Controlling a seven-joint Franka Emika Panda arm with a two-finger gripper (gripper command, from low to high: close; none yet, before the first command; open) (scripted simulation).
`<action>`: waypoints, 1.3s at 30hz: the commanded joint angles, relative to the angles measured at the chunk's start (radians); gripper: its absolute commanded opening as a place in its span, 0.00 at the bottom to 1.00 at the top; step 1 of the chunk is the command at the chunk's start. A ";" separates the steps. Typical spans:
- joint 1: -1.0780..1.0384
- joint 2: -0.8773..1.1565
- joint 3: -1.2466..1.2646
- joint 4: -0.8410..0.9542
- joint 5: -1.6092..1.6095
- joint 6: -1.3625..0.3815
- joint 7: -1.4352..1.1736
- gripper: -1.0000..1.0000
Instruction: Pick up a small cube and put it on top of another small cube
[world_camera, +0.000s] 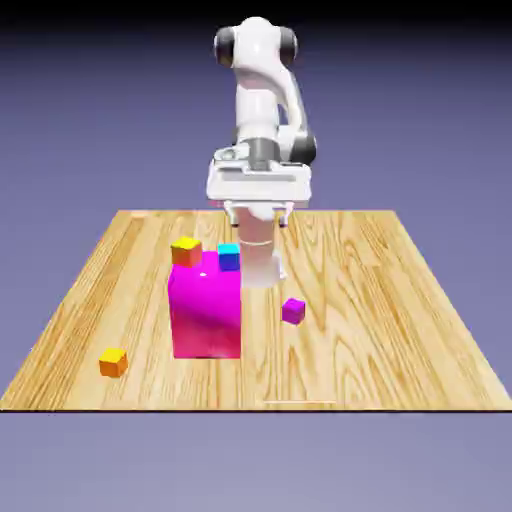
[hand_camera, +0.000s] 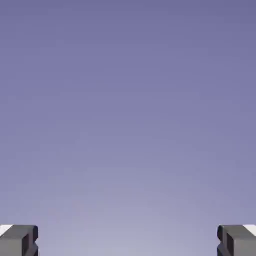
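Note:
The small cube (world_camera: 113, 362), tiny and orange on every side, lies on the wooden table (world_camera: 400, 330) near the front edge at the exterior view's left. A small purple cube (world_camera: 293, 311) rests further right, just beside the big magenta block (world_camera: 205, 310). My gripper (world_camera: 257, 218) hangs well above the table's far part, behind the block and apart from every cube. It is open, with nothing between its fingers. In the hand view the gripper (hand_camera: 128, 241) shows only two grey fingertips (hand_camera: 19, 240) wide apart against the plain backdrop; no cube appears there.
An orange cube with a yellow top (world_camera: 186, 250) and a blue cube with a cyan top (world_camera: 229, 256) sit at the back of the magenta block, not under my hand. The table's front edge runs close to the small orange cube.

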 joint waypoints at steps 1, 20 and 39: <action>-0.010 0.036 -0.015 0.023 0.020 -0.022 0.025 0.50; -0.191 0.725 -0.308 0.458 0.399 -0.438 0.509 0.50; -0.275 1.032 -0.394 0.634 0.577 -0.566 0.672 0.00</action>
